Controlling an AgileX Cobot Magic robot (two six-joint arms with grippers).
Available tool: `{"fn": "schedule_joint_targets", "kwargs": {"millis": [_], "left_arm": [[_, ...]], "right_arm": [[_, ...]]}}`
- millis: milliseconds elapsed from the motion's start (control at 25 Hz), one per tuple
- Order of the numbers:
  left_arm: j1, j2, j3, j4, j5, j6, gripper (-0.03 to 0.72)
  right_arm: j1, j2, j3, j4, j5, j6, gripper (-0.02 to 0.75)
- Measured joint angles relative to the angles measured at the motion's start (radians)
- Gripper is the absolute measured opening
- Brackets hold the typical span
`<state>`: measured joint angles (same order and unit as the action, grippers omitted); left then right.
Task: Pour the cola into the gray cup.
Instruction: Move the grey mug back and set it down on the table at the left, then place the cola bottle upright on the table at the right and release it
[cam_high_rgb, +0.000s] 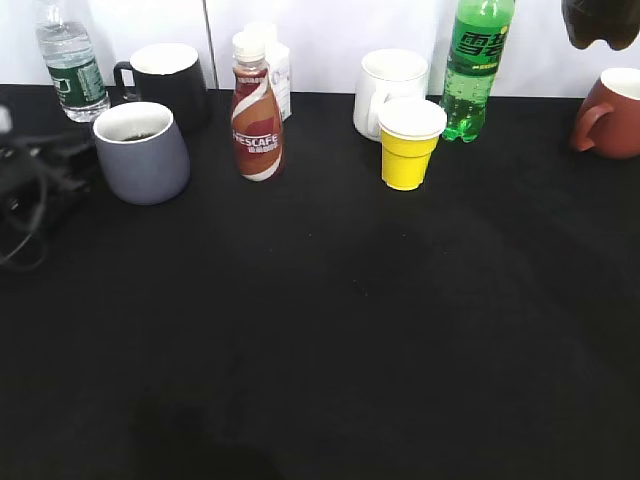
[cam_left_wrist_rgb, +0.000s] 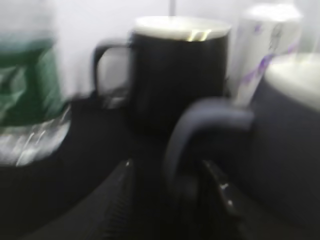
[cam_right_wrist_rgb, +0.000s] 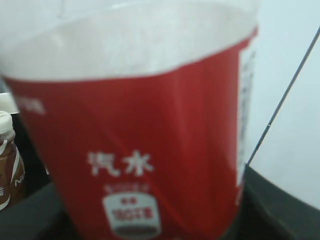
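Black tabletop (cam_high_rgb: 350, 330) lay broad and bare in front, white panelled wall (cam_high_rgb: 320, 30) rose behind, evenly lit.

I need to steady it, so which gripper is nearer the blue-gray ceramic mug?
Left. The left gripper straddles the blue-gray ceramic mug's loop handle; the right gripper, unseen, holds the red-labelled cola bottle raised at far right.

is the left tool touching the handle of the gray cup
Cannot tell. In the blurred left wrist view the left tool's fingers sit on either side of the gray cup's handle, but contact isn't plain.
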<state>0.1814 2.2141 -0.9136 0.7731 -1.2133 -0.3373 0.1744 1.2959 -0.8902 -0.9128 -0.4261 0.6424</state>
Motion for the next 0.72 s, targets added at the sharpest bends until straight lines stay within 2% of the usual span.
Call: {"fn": "schedule_joint_targets", "kwargs": {"millis": [120, 160, 240, 360, 440, 520, 560, 720], "left_arm": [[0.034, -0.005, 0.035, 0.018, 0.000, -0.001, 0.321], [0.039, -0.019, 0.048, 0.042, 0.002, -0.001, 0.321], [0.052, -0.117, 0.133, 0.096, 0.003, -0.035, 0.314], [0.095, -0.274, 0.255, 0.096, 0.002, -0.036, 0.286], [0.101, -0.392, 0.335, 0.096, 0.003, -0.038, 0.285], [0.101, -0.509, 0.390, 0.098, 0.002, -0.038, 0.283], [0.101, -0.574, 0.403, 0.113, 0.002, -0.039, 0.282], [0.101, -0.833, 0.409, 0.147, 0.121, -0.131, 0.282]], "right_arm": [[0.000, 0.000, 0.000, 0.004, 0.000, 0.000, 0.465], [0.000, 0.000, 0.000, 0.058, 0.000, 0.000, 0.465], [0.000, 0.000, 0.000, 0.198, 0.007, 0.000, 0.465], [0.000, 0.000, 0.000, 0.424, 0.032, -0.035, 0.465], [0.000, 0.000, 0.050, 0.665, 0.023, -0.208, 0.465], [0.000, 0.000, 0.176, 0.901, -0.093, -0.462, 0.465], [0.000, 0.004, 0.229, 0.951, -0.162, -0.562, 0.465], [0.000, 0.180, 0.341, 0.971, -0.435, -0.654, 0.465]]}}
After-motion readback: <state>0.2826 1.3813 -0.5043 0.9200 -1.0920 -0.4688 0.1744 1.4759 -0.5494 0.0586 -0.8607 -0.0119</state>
